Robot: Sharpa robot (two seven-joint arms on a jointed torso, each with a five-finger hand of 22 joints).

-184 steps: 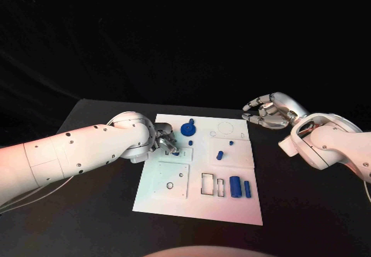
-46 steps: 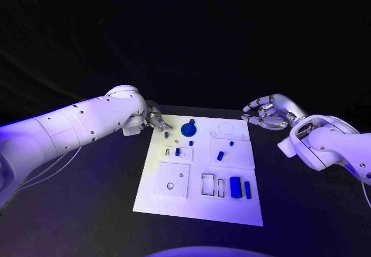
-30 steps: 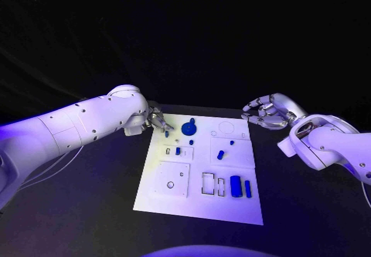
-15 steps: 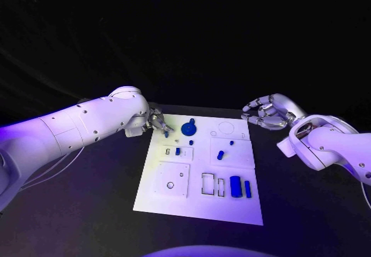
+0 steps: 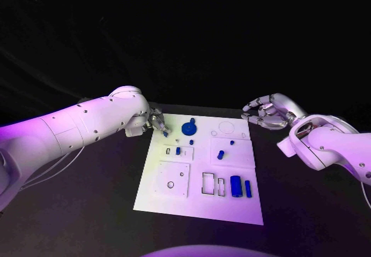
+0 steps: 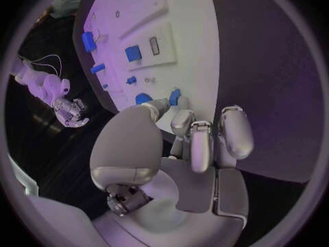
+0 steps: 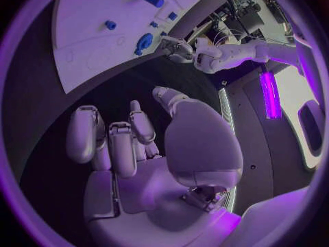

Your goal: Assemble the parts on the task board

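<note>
We can't tell whether the left hand [image 5: 157, 121] grips the small blue peg [image 6: 174, 97] at its fingertips. Right hand [image 5: 267, 111] curled, holding nothing, off the glossy white task board [image 5: 178, 198].

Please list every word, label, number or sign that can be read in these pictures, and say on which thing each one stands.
None: no readable text on the white task board, the small blue parts, the black table, the left hand or the right hand.
</note>
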